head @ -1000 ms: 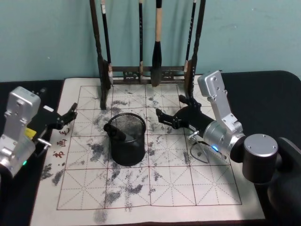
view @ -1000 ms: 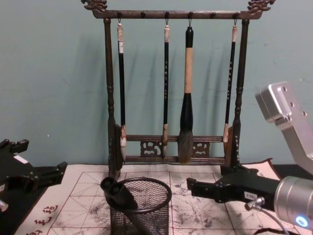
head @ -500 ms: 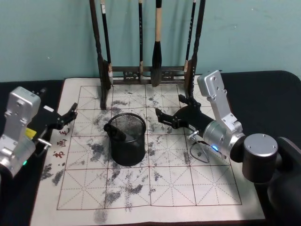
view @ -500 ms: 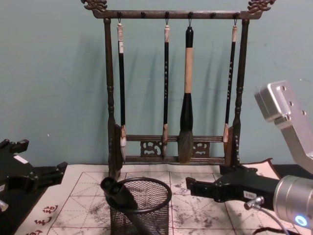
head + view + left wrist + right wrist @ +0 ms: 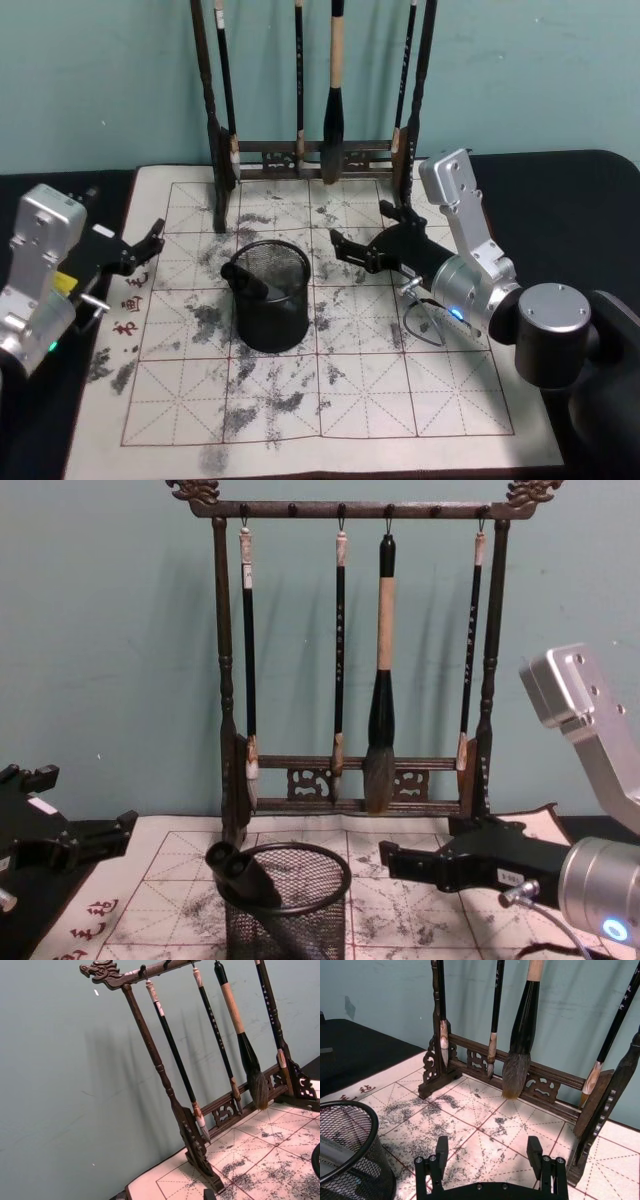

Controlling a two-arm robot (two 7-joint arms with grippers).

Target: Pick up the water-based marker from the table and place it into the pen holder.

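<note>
The black wire-mesh pen holder [image 5: 276, 320] stands on the cream red-grid mat of the table [image 5: 400, 400]. A dark water-based marker [image 5: 250, 283] leans inside it against the left rim, its top end poking above the rim [image 5: 232, 864]. My right gripper [image 5: 360, 226] hovers just right of the holder, open, with nothing between its fingers; in the right wrist view the holder [image 5: 370, 1130] sits beside the gripper [image 5: 487, 1146]. My left gripper [image 5: 152, 238] rests at the mat's left edge, open and empty.
A tall dark wooden brush rack [image 5: 310, 155] with several hanging brushes stands at the back of the mat, close behind the right gripper. A thin cable [image 5: 425, 325] loops under the right wrist. The front half of the mat is bare, ink-stained paper.
The right gripper has drifted very slightly to the left. The marker, the holder and the left arm have not moved.
</note>
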